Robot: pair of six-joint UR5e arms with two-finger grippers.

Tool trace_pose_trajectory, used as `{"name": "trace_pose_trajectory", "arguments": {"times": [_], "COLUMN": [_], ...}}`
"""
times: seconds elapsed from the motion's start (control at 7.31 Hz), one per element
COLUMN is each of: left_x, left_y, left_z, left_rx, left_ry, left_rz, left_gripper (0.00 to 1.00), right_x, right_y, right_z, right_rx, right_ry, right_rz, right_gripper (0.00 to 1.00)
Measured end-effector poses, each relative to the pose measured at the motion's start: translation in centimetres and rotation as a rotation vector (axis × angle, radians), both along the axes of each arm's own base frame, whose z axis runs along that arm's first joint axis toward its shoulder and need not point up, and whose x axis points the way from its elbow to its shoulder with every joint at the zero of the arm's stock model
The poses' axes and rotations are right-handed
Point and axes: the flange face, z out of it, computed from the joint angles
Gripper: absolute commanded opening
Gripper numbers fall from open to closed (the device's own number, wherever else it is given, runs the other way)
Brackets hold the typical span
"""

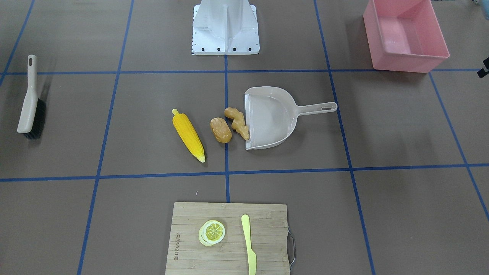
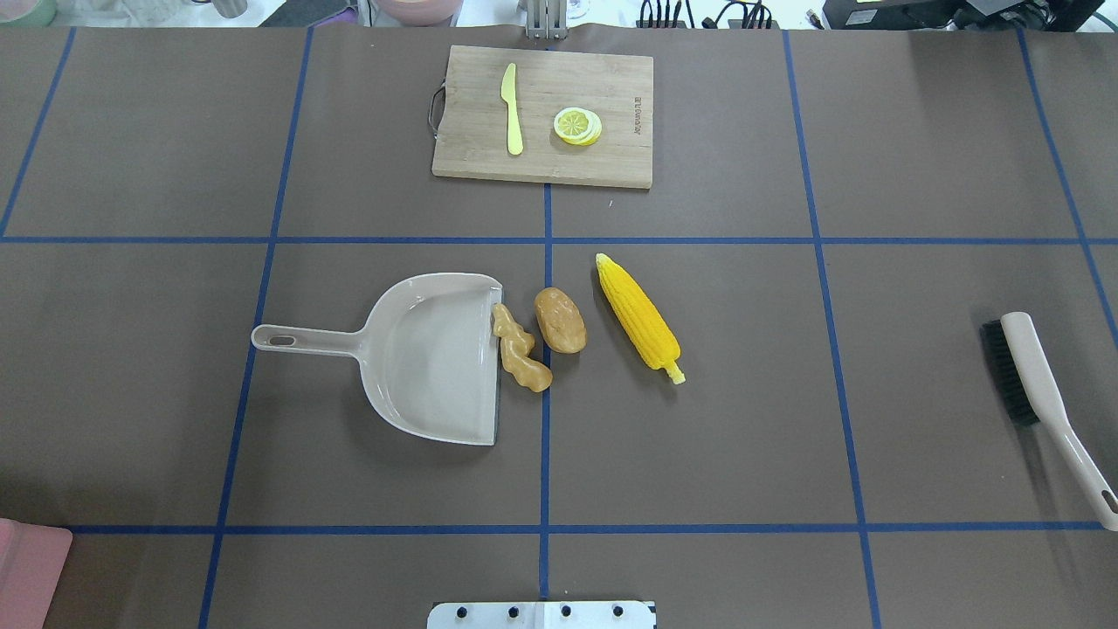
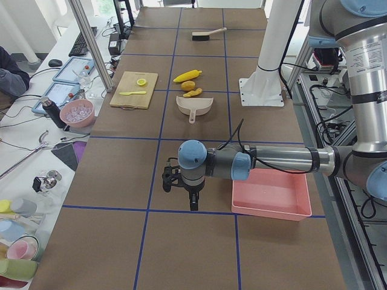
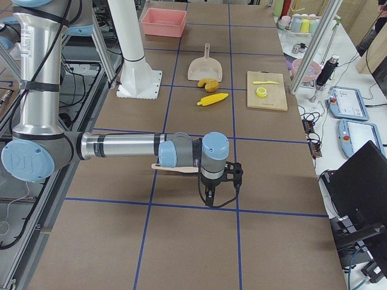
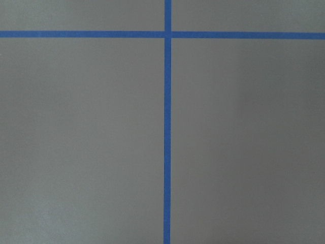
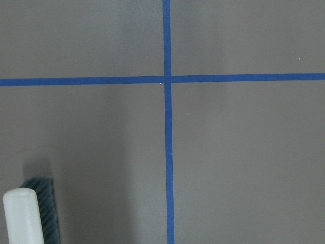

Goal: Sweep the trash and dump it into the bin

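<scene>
L gripper [image 3: 192,203] & R gripper [image 4: 210,198] hang over table [image 3: 115,175]; jaw state can't tell.

Table [image 1: 57,126] was dull brown, crossed by a blue tape grid [image 1: 225,173]. Corn cob [image 1: 188,134] was bright yellow with rows of kernels and a paler tip. Potato-like lump [image 1: 221,130] showed glossy brown; ginger root [image 1: 237,123] tan. Dustpan [image 1: 271,118] was plain beige. Bin [image 1: 405,59] was pink throughout. Brush [image 1: 28,103] had a beige handle and black bristles [image 1: 38,118]. Cutting board [image 1: 191,233] was pale wood, straight-grained. Lemon slice [image 1: 212,232] was yellow with whitish segment lines; knife [image 1: 248,240] light yellow. Robot base [image 1: 225,28] was white. Left arm [image 3: 284,160] and right arm [image 4: 121,146] were silver with light-blue joint caps.
</scene>
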Motion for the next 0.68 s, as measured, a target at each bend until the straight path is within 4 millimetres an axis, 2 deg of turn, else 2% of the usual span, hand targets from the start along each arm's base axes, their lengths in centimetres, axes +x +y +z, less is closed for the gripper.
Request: {"name": "trace_pose_trajectory", "arguments": {"times": [0.68], "left_x": [0.03], "left_y": [-0.52], "left_z": [0.63], "left_rx": [-0.005], "left_ry": [-0.001], "left_rz": [0.000], "left_gripper": [0.98], "right_x": [-0.33], "right_y": [-0.39], "right_z": [-0.69], "right_rx": [-0.001], "right_ry": [-0.039], "right_rz": [0.002], "right_gripper": [1.00]}}
